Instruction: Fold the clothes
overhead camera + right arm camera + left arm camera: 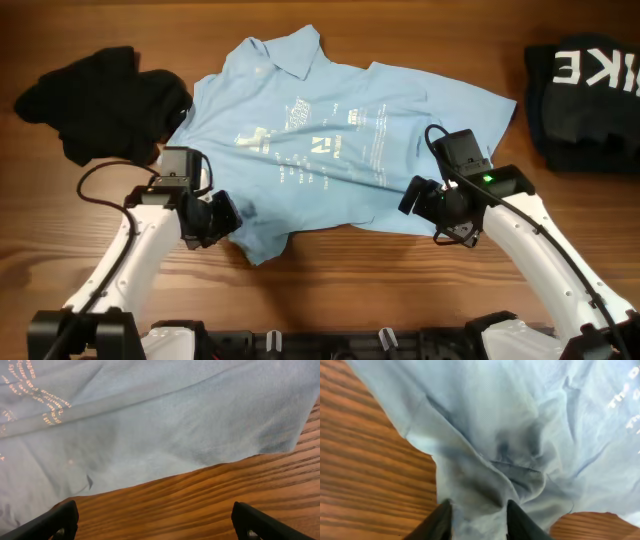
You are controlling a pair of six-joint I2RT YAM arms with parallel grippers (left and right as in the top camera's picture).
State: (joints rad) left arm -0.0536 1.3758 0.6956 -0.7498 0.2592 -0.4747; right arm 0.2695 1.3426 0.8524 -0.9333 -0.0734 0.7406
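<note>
Writing: black lettered garment [585,95] at 3 o'clock edge of table [330,290] carries large white block letters; "IKE" is readable, the rest is cut off or folded under. The shirt [340,130] has small white print and a square logo [320,145] on the chest, too small to read from overhead. In the right wrist view the print shows as rows of letters, not legible.

Shirt: light blue, short-sleeved, collared. It lies front up at table centre, with the neck [285,55] toward 9 o'clock and the hem toward 3 o'clock. It is creased, and the lower corner at 7 o'clock is bunched.

Black heap [100,100] lies at 10 o'clock, touching the shirt's neck end.

Left gripper [480,521] is at the 7 o'clock corner. A fold of blue cloth sits between its fingers [442,520], which stand partway together. Cannot tell whether the cloth is pinched firmly.

Right gripper [155,525] is at the shirt's side near 4 o'clock. Its jaws are spread wide over bare wood, just beside the shirt's edge, holding nothing.
</note>
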